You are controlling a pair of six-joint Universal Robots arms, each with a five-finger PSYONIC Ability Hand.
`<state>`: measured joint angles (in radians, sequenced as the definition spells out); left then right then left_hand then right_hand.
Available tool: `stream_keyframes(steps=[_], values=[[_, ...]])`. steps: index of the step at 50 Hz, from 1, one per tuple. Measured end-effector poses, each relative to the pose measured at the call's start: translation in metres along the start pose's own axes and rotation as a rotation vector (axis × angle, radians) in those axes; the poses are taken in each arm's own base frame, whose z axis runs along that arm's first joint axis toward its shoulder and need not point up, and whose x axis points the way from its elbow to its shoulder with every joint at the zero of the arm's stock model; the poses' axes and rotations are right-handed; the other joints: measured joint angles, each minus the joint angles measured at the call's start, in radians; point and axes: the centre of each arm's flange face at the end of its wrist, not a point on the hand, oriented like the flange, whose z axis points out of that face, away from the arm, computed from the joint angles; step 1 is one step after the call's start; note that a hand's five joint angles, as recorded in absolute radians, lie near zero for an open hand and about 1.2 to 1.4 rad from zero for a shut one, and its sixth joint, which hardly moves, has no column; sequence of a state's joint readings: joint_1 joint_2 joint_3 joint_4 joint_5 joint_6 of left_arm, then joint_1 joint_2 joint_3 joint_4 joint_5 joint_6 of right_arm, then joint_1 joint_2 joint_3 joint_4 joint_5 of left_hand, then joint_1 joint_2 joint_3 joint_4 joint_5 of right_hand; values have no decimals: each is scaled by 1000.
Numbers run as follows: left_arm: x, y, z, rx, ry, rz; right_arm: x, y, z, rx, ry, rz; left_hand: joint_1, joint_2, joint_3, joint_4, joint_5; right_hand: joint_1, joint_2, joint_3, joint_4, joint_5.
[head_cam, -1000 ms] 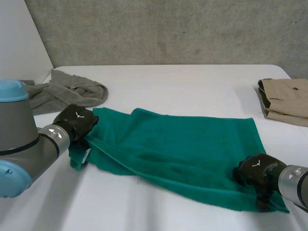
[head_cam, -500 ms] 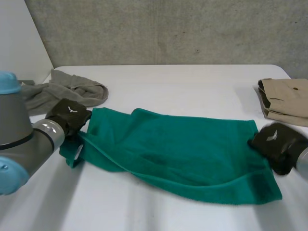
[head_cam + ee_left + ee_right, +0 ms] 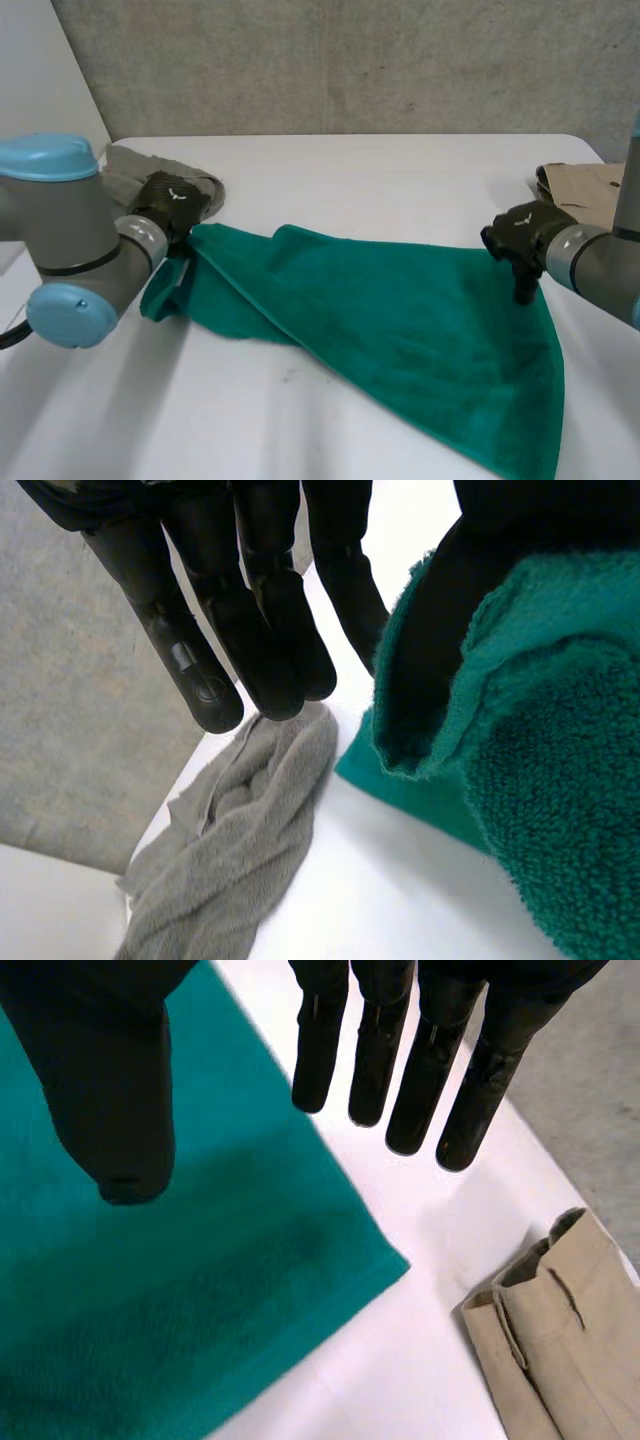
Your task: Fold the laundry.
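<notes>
Left hand [image 3: 170,198] sits at the left end of the green towel [image 3: 400,330], its fingers [image 3: 250,630] straight. The towel's edge drapes over its thumb and is pinched against the index finger, and the grey cloth [image 3: 240,830] lies just beyond its fingertips. The towel's long axis runs across the table [image 3: 380,170] to the right hand [image 3: 520,232], which hovers spread and empty over the far right corner. A folded beige garment [image 3: 560,1340] lies nearby.

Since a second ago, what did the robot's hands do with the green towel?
On the green towel, the right hand went from the near right corner to the far right corner, where it hovers open, holding nothing. The left hand moved away from the robot toward the grey cloth, with the towel's end draped over its thumb. The towel now lies slanted. The grey cloth and beige garment stayed put.
</notes>
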<state>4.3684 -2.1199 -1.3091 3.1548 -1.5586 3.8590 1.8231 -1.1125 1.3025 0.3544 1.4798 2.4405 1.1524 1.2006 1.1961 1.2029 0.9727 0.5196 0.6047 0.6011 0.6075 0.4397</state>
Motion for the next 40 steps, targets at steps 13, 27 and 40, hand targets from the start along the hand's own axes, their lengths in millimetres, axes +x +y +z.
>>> stream_keyframes(steps=[13,27,40], values=[[11,-9,-3,20,20,5,-19,-8,-73,104,-76,239,0,0,0,0,0,-122,-152,-154,-167,-183],[19,-14,-3,44,28,5,-102,46,-95,96,-244,235,0,0,0,0,0,-122,-152,-154,-167,-183],[18,-17,1,66,10,3,-129,61,-94,210,-314,154,0,0,0,0,0,-122,-152,-154,-167,-183]])
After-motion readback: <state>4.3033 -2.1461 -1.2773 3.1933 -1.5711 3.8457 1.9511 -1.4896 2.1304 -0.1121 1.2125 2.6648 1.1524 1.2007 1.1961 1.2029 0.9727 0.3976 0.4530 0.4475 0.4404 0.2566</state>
